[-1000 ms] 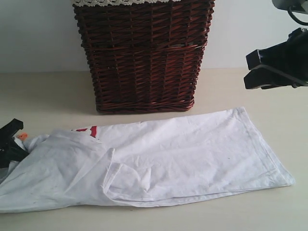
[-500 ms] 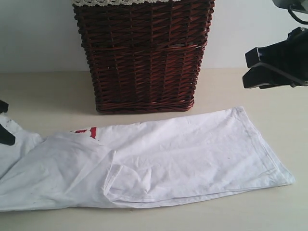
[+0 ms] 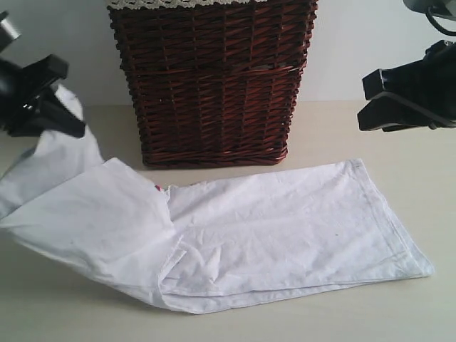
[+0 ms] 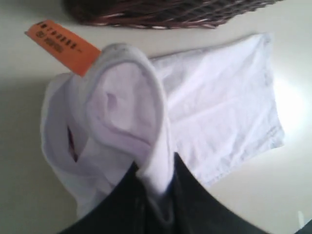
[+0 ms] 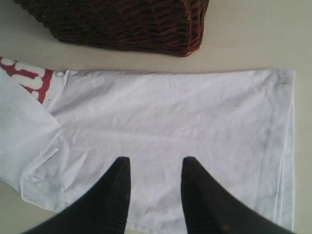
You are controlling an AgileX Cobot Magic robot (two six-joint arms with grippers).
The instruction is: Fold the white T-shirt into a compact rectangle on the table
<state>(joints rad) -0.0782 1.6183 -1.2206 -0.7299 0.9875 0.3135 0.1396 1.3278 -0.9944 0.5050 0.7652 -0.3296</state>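
The white T-shirt (image 3: 271,228) lies as a long folded band across the table (image 3: 399,313) in front of the basket. Its left end hangs lifted from my left gripper (image 3: 60,107), which is shut on the cloth high at the far left. In the left wrist view the pinched white fabric (image 4: 131,107) bunches up between the black fingers (image 4: 195,204), with an orange tag (image 4: 61,44) beside it. My right gripper (image 3: 367,100) hovers open at the upper right, above the shirt's right end. Its wrist view shows the flat shirt (image 5: 170,112) below the gripper (image 5: 153,168) and a strip of red print (image 5: 27,75).
A dark red-brown wicker basket (image 3: 214,85) with a lace-trimmed liner stands at the back centre, just behind the shirt. Bare beige table lies right of the shirt and along the front edge.
My left gripper has risen from table level at the far left to well above it, pulling the shirt's left end up and inward. The red print is now mostly hidden in the exterior view. The right gripper has not moved.
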